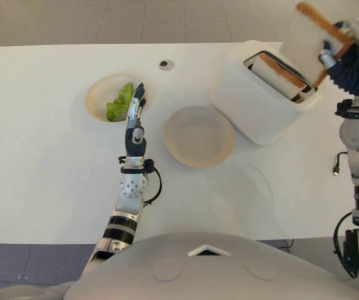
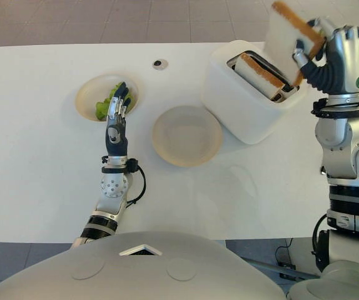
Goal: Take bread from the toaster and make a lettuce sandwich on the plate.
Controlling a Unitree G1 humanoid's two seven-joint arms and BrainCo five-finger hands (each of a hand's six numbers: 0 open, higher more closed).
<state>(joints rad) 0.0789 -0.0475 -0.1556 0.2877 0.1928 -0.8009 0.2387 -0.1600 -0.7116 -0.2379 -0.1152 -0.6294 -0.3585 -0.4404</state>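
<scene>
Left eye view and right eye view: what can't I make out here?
- Lettuce: partly behind the left hand, both views.
- Second slice: lower part hidden inside the toaster.
- Held slice: one edge covered by the right hand.
- Small round thing on the table: too small to identify.

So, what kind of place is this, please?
Probably a lab mock-up of a kitchen, not a real home: a plain white table carries a toaster, a plate and a bowl of lettuce, over grey floor tiles.
</scene>
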